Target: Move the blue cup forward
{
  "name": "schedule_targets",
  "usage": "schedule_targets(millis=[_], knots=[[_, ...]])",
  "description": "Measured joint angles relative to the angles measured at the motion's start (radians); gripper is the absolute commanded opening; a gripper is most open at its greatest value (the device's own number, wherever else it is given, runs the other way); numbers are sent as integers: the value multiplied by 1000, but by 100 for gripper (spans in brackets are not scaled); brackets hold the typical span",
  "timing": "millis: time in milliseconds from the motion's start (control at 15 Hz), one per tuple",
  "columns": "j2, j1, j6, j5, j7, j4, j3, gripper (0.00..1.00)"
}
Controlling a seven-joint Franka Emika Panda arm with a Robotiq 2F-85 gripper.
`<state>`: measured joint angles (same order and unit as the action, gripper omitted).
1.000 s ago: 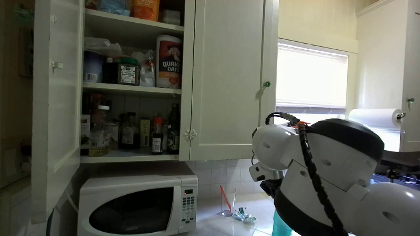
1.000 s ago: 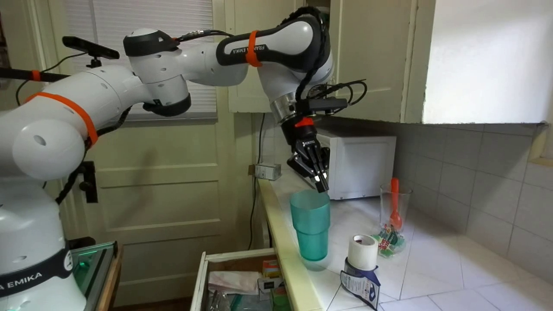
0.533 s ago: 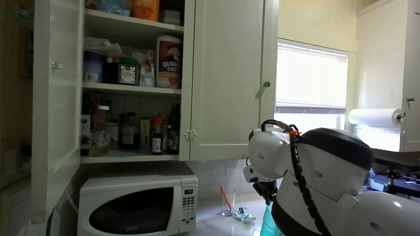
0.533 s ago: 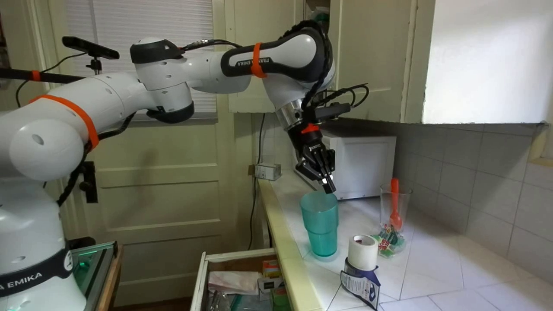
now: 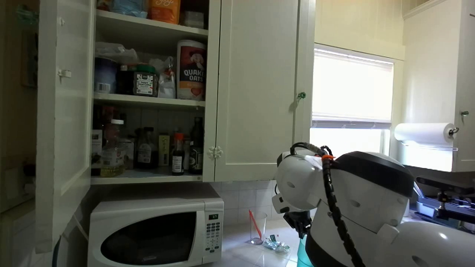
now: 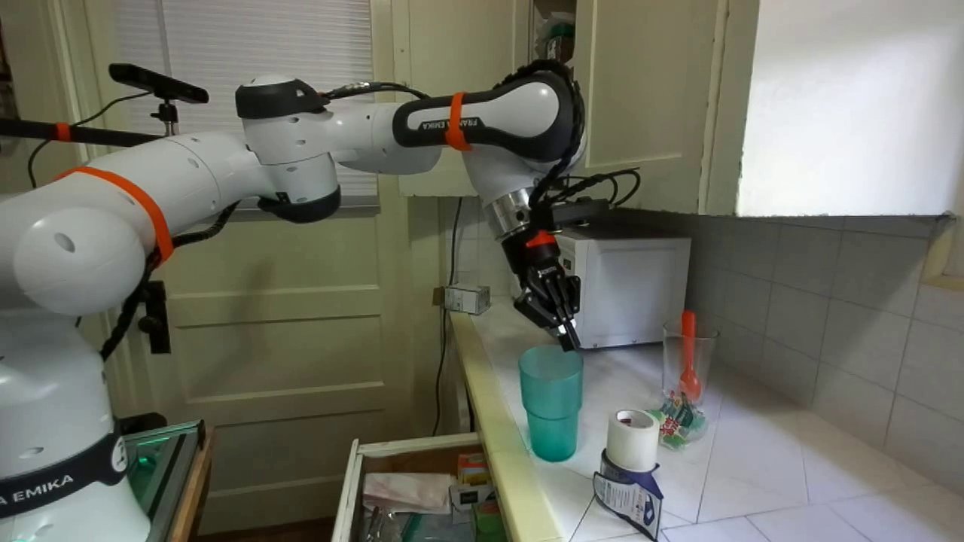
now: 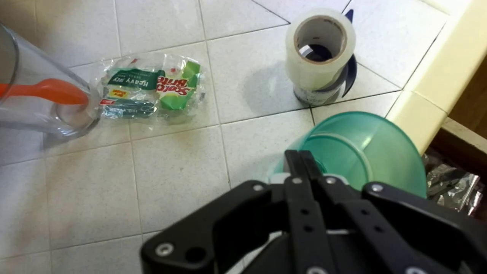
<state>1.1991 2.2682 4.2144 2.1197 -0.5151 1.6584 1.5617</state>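
Blue cup (image 6: 551,414): upright, lower centre of frame in an exterior view. Jaws: clenched on its rim.

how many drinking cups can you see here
2. The blue cup is at the gripper; the clear cup, with an orange spoon in it, stands on the counter beside the Scotch-Brite packet. More may be hidden in the open cabinet.

In an exterior view, I see a bright window (image 5: 345,138) at right, its blind (image 5: 352,85) mostly down, and cream cupboards (image 5: 256,85), the left door (image 5: 73,129) open, above a white tiled wall (image 5: 248,202) and counter (image 5: 237,241).
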Motion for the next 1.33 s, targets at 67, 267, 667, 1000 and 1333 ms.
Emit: schedule_targets(millis=[67, 267, 667, 1000, 1333], knots=[[0, 2, 0, 2, 0, -6, 3, 27], [0, 8, 0, 6, 0, -17, 10, 42], [-10, -5, 0, 92, -37, -16, 5, 88], [-23, -108, 1, 53, 3, 23, -94, 100], [-121, -332, 1, -10, 189, 158, -174, 100]])
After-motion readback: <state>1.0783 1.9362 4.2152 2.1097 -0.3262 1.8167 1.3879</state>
